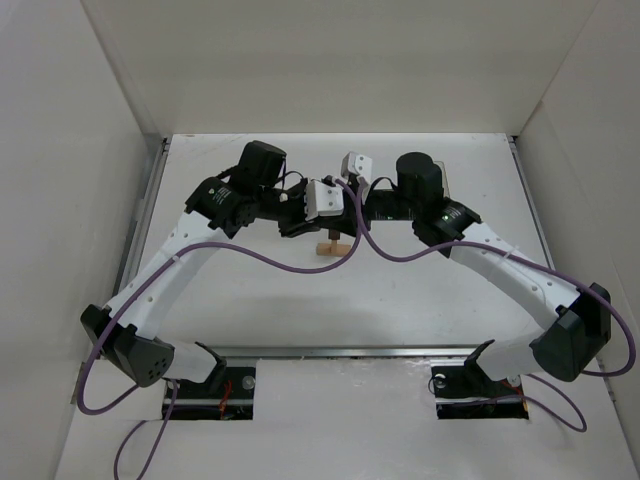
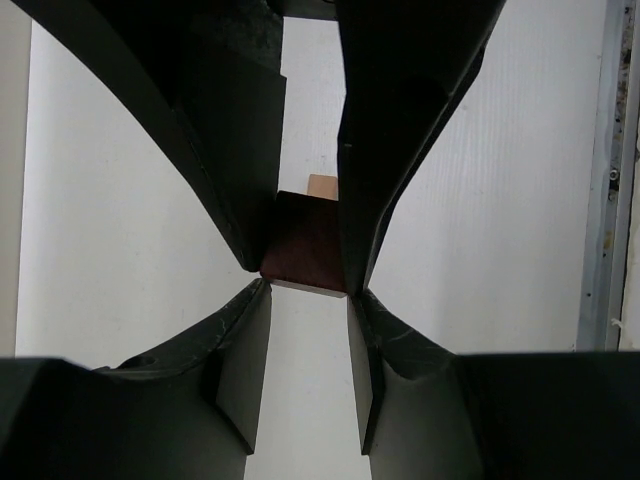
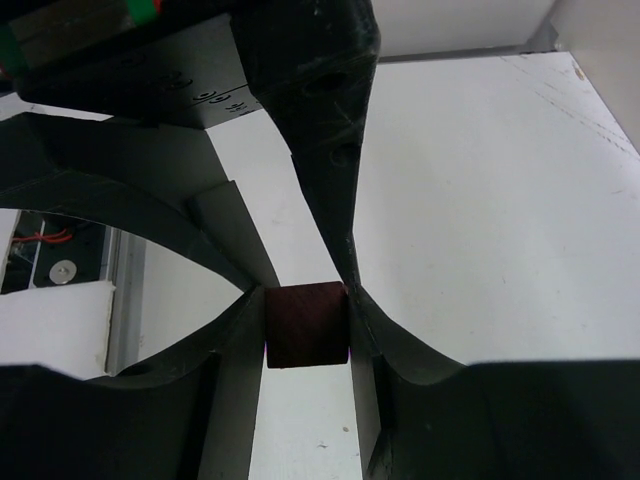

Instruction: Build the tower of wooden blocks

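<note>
A dark reddish-brown cube sits between my right gripper's fingertips, which are shut on it. In the left wrist view the same cube is clamped between the right gripper's fingers. My left gripper is tip to tip with them, its jaws about a cube's width apart and the same cube between the pads. A bit of tan wood shows behind the cube. From above, both grippers, left and right, meet just over the small tan T-like stack. The cube is hidden there.
White walls close in the table on the left, right and back. A metal rail runs along the table edge. The front edge strip lies by the arm bases. Purple cables hang over the middle.
</note>
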Robot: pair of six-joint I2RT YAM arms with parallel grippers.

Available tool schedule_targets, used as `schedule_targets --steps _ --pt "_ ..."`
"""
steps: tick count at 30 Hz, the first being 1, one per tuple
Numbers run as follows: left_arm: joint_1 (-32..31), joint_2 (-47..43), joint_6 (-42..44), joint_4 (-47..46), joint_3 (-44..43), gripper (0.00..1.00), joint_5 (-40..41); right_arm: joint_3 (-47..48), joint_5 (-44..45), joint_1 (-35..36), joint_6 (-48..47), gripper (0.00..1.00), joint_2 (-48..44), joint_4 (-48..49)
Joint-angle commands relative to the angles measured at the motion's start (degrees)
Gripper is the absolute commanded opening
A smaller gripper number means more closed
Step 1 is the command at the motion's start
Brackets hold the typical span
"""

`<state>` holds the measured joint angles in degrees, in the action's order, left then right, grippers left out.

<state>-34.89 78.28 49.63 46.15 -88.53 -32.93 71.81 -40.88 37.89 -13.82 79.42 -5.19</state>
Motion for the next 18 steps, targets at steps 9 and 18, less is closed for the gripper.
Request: schedule_targets --steps 9,18 --pt "-0.61 -0.5 -1.72 -0.45 -2.17 0.0 -0.65 1.75 0.46 0.26 -2.52 0.16 0.48 -0.79" --pt "-0.61 -4.96 -6.82 -7.82 3.8 1.0 3.13 -0.52 -6.04 -1.75 0.02 0.0 1.53 5.96"
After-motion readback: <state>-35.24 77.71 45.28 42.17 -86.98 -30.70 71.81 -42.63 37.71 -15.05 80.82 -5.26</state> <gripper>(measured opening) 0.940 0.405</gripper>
